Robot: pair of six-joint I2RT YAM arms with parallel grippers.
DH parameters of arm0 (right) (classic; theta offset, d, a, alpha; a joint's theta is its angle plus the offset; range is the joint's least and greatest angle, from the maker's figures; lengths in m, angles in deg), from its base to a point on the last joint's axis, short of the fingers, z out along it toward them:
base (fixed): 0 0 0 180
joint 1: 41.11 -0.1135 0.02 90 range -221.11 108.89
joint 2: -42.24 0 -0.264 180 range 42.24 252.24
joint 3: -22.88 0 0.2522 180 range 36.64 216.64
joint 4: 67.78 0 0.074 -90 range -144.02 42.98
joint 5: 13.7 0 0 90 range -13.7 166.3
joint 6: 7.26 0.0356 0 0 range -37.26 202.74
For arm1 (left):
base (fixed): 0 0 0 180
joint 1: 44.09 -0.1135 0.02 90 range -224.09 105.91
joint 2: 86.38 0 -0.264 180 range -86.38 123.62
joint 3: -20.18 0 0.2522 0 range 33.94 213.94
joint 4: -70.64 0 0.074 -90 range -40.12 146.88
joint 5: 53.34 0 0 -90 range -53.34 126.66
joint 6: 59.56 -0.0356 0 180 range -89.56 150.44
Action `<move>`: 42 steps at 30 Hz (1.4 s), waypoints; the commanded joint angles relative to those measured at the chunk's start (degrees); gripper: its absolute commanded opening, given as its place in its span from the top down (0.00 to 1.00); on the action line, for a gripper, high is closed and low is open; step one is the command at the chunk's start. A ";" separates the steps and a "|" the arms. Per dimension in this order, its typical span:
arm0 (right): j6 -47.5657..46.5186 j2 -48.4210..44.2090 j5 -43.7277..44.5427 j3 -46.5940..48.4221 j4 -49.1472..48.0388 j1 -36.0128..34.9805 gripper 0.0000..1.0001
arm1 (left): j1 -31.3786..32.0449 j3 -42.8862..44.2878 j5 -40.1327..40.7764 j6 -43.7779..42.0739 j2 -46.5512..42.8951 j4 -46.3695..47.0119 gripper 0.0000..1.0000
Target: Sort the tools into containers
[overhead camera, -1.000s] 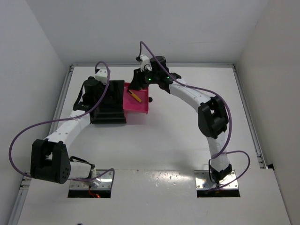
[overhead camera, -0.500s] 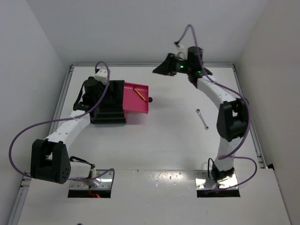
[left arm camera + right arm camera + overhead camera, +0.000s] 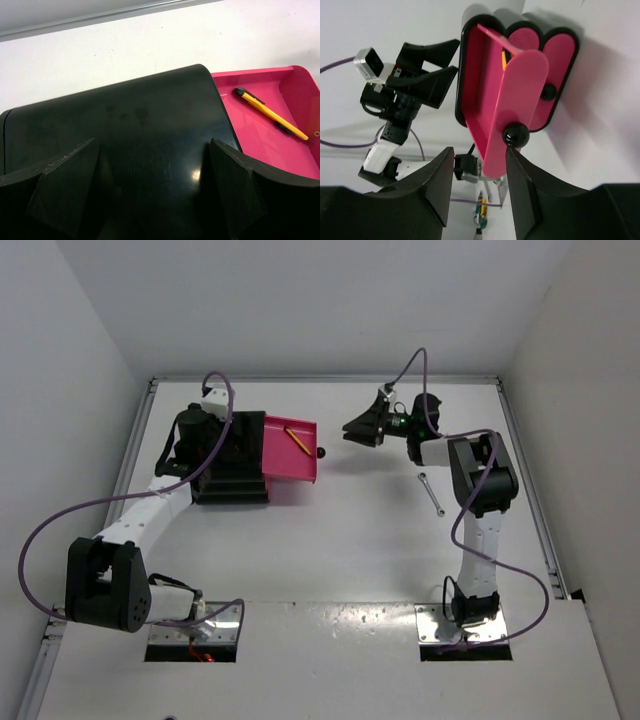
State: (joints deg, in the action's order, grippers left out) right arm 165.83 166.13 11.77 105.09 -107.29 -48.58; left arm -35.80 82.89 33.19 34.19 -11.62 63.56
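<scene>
- Right side of the table, nearer than the right gripper: thin silver wrench, lying flat, well apart from everything else.
- Wrench axis: slanted, from its far-left end to its near-right end. It sits to the right of the right gripper, whose fingertips point left toward the cabinet.
- Nearer arm: the right, clearly; the left is across the table at the cabinet.
- Right gripper: fingers partly apart, nothing between them.
- Left gripper: fingers spread wide over the cabinet top, holding nothing.
- Pink drawer: open toward the right, with the yellow-handled tool lying slantwise inside.
- Top view alone: shows the wrench; neither wrist view does.
- Right wrist view alone: shows the drawer front, its knob and a second knob behind it.
- No view: scissors or screwdriver.
</scene>
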 commanded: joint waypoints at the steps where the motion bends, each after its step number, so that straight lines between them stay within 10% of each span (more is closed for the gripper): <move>1: 4.71 -0.06 -2.70 0.90 -9.92 -1.84 0.54 | -0.82 -4.04 -1.02 0.47 2.58 -14.76 0.00; 31: 5.94 11.72 -7.80 6.53 -13.34 -10.20 0.49 | -0.82 -4.04 -0.93 0.47 2.58 -14.76 0.00; 42: 5.94 9.71 -7.28 7.05 -14.49 -10.73 0.83 | -0.82 -4.56 -0.93 0.47 2.58 -14.76 0.00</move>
State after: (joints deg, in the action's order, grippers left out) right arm 172.56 178.07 3.84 110.01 -117.57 -58.81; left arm -35.95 82.74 32.82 34.06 -11.64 63.80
